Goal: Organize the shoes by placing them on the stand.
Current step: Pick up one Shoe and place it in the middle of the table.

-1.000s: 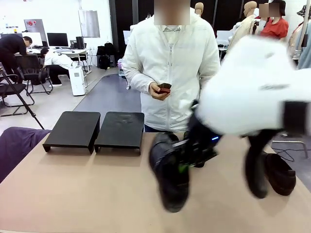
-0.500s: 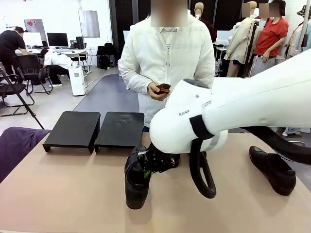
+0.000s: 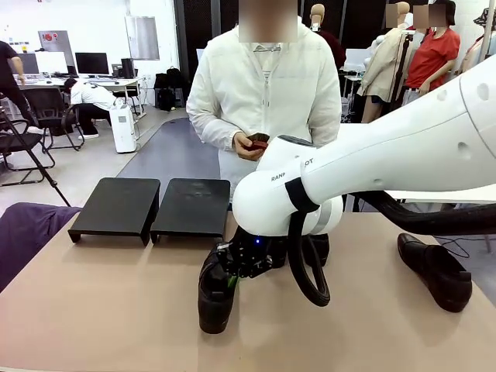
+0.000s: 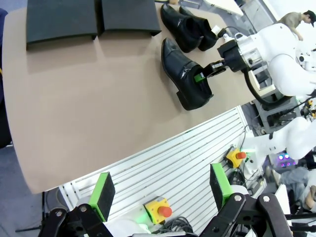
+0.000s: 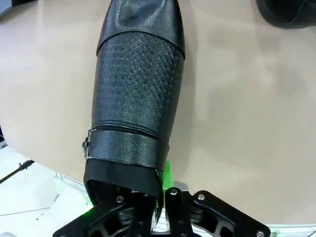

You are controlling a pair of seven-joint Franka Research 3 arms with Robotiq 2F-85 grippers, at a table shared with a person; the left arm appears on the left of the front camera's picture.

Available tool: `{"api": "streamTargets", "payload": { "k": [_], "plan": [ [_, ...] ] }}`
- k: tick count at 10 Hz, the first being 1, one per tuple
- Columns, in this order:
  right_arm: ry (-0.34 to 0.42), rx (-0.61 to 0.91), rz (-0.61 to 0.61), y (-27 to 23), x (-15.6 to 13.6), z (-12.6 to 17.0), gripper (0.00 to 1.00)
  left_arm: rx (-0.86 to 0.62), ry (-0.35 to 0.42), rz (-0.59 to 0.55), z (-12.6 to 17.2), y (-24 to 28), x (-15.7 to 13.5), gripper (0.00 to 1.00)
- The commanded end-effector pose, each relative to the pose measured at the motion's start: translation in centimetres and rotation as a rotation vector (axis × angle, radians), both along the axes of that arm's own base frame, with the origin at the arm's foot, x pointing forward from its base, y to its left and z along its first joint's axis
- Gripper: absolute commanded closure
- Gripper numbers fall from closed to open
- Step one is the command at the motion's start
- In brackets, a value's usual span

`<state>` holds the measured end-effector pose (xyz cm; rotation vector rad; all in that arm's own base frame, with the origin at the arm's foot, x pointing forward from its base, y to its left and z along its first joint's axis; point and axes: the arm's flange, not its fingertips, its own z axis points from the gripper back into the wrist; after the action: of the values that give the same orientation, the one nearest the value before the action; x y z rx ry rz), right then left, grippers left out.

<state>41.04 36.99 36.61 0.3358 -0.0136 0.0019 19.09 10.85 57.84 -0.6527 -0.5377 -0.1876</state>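
Note:
My right gripper [image 3: 232, 273] is shut on the side rim of a black shoe [image 3: 216, 293], holding it low over the table in front of the right stand [image 3: 192, 203]; I cannot tell whether the sole touches. The right wrist view looks down the textured shoe [image 5: 138, 94] with the gripper [image 5: 160, 191] clamped at its collar. A left stand [image 3: 116, 204] sits beside the right one. Another shoe [image 3: 434, 271] lies at the far right. My left gripper [image 4: 160, 190] hangs open high above the table's near edge, away from the held shoe [image 4: 185, 74] and two more shoes [image 4: 190, 22].
A person in a white jacket [image 3: 267, 101] stands at the far side of the table [image 3: 108, 302], holding a small dark object [image 3: 260, 142]. A purple cloth [image 3: 27, 232] lies off the left edge. A yellow box with a red button [image 4: 159, 210] sits below the near edge.
My right arm has swung left across the table with the shoe, from the middle right to just in front of the right stand. Over the last half second it has barely moved.

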Motion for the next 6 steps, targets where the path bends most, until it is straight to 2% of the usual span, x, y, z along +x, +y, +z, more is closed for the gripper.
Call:
{"api": "streamTargets", "payload": {
  "k": [1,2,3,6],
  "plan": [
    [0.013,0.023,0.009,0.26,0.15,1.14,0.63,-0.011,-0.012,-0.016,-0.16,0.03,-0.1,0.0],
    [0.008,0.025,0.004,0.23,0.15,1.11,0.04,-0.011,-0.012,-0.016,-0.16,0.03,-0.1,0.0],
    [0.003,0.024,0.001,0.26,0.13,1.09,0.0,-0.011,-0.012,-0.016,-0.16,0.03,-0.1,0.0],
    [-0.008,0.016,0.019,-0.01,-0.24,1.36,0.0,-0.011,-0.012,-0.016,-0.16,0.03,-0.1,0.0]
  ]
}}
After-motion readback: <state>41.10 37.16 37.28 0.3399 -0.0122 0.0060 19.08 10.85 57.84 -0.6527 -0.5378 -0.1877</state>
